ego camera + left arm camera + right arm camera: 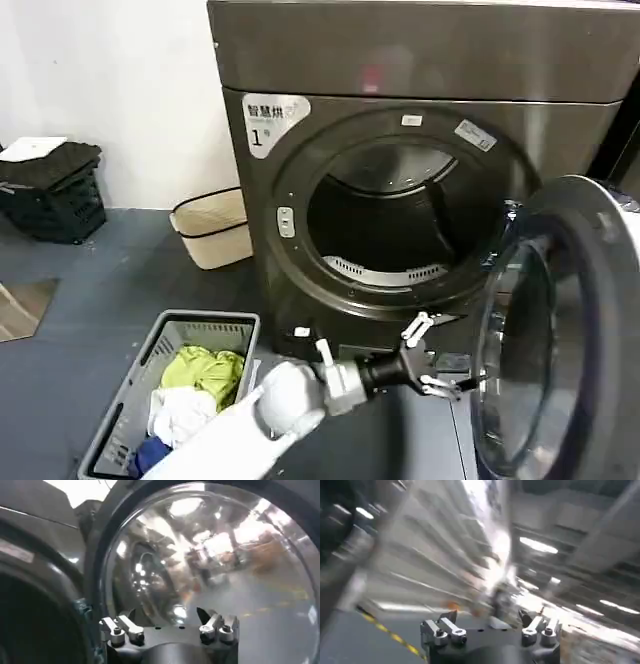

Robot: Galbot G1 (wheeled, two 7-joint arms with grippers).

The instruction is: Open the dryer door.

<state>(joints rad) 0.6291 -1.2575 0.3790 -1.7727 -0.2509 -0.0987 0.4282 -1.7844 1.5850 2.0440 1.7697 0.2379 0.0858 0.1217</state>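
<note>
A white label (272,120) is sitting on the upper left of the dryer front panel (250,230), carrying Chinese characters reading "智慧烘" above a large "1". Two smaller stickers (474,134) near the top of the drum opening are showing print too small to read.

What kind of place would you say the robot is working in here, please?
Probably a laundry area. A front-loading dryer stands against a white wall with the dryer door swung open, a grey laundry basket of clothes sits on the floor, and the left gripper is open near the door's edge.
</note>
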